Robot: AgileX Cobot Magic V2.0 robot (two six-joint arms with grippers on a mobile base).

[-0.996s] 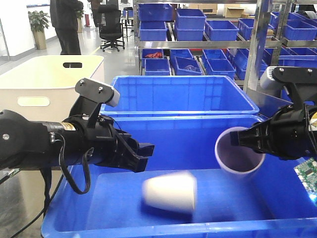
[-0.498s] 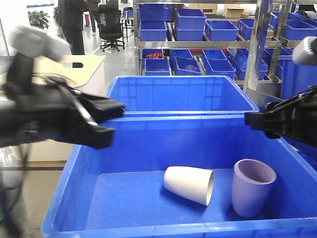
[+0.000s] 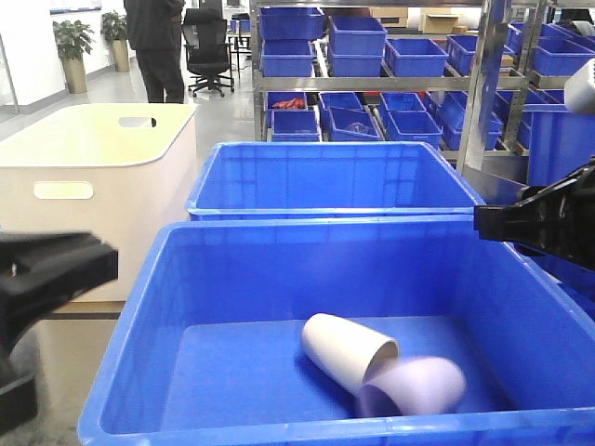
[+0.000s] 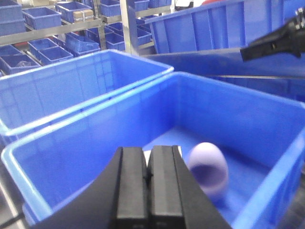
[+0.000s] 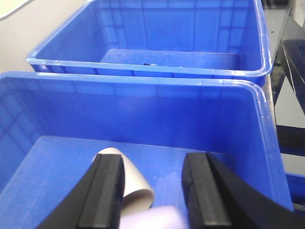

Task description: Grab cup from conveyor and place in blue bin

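The blue bin (image 3: 149,307) fills the foreground. Two cups lie on its floor: a cream cup (image 3: 346,353) on its side, and a lilac cup (image 3: 416,388) tipped over against it, blurred. In the left wrist view my left gripper (image 4: 147,160) is shut on nothing at the bin's left side, with the lilac cup (image 4: 208,168) just beyond it. My right gripper (image 5: 155,188) is open over the bin floor, and the cream cup (image 5: 137,187) and lilac cup (image 5: 155,218) lie below, between its fingers. The conveyor is out of view.
A second large blue tub (image 3: 335,177) stands right behind the bin. A cream-white tub (image 3: 93,167) with handle slots sits at the left. Steel shelving (image 3: 483,84) with small blue bins is behind, and a person (image 3: 158,46) stands at the far left.
The right gripper let go of the lilac cup, which landed upright and has now toppled against the cream cup. The left arm pulled back to the left and its jaws shut.
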